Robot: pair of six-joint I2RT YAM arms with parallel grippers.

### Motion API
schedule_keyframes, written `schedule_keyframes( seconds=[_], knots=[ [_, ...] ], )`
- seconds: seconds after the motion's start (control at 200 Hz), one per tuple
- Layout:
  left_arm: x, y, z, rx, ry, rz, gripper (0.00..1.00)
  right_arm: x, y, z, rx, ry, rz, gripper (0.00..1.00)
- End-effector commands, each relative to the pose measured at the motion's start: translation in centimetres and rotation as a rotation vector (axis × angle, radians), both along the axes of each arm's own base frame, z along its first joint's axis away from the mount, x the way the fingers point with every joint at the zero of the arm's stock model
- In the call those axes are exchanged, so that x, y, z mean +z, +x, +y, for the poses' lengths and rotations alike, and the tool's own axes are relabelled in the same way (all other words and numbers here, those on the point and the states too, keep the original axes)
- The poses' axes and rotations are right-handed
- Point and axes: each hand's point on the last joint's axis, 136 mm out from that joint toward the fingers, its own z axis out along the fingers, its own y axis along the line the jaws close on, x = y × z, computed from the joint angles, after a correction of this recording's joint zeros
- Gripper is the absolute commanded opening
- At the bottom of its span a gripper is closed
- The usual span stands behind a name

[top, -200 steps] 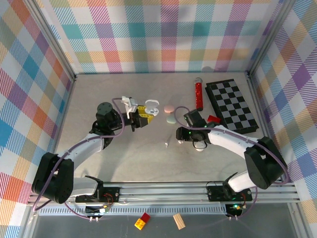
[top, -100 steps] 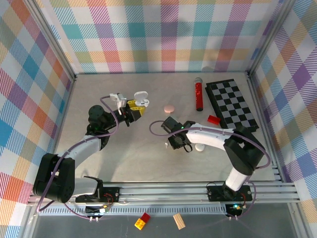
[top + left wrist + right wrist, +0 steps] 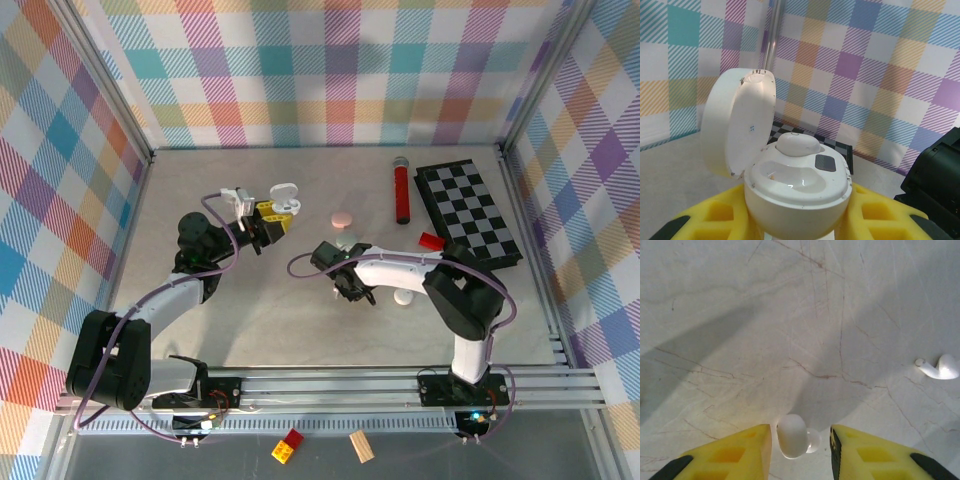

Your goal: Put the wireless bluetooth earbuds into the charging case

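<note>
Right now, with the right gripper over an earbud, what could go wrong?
The earbud is round and off-centre between the right gripper's fingers, so it may squirt out on closing. The case already holds one bud; this one might be for the same side and not fit.

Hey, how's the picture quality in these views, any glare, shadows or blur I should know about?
Top external: even light, sharp throughout. Left wrist: small glossy highlights inside the open charging case. Right wrist: broad soft shadows across the table, one pooling around the near earbud.
</note>
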Motion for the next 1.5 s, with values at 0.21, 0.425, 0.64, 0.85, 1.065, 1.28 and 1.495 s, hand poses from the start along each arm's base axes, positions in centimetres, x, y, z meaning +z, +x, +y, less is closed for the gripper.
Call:
schedule_keyframes(
  seconds=[0.21,0.425,0.64,0.85,1.065,1.28,1.495],
  knots=[
    [1.5,-0.6,0.4,-0.008,-0.015,-0.06,0.32,-0.1,0.0,-0.2,0.029,-0.068,0.001,0.3],
    [1.4,-0.6,0.3,-0.011,-0.014,-0.058,0.32,-0.6,0.0,-0.2,0.032,-0.083,0.013,0.27],
    [1.2,-0.6,0.3,-0.015,-0.011,-0.056,0.32,-0.7,0.1,-0.3,0.037,-0.1,0.016,0.24],
    [1.2,-0.6,0.3,-0.013,-0.009,-0.058,0.32,0.1,0.2,-0.1,0.023,-0.067,-0.004,0.18],
    [1.3,-0.5,0.6,0.014,-0.011,-0.076,0.32,2.4,0.5,0.0,-0.023,0.055,-0.082,0.17],
    [1.5,0.3,1.1,0.074,-0.017,-0.088,0.32,6.4,0.4,0.9,-0.06,0.357,-0.143,0.18],
    [1.3,0.6,0.7,0.122,0.005,-0.11,0.32,12.8,1.0,1.8,-0.103,0.737,-0.18,0.18]
  ],
)
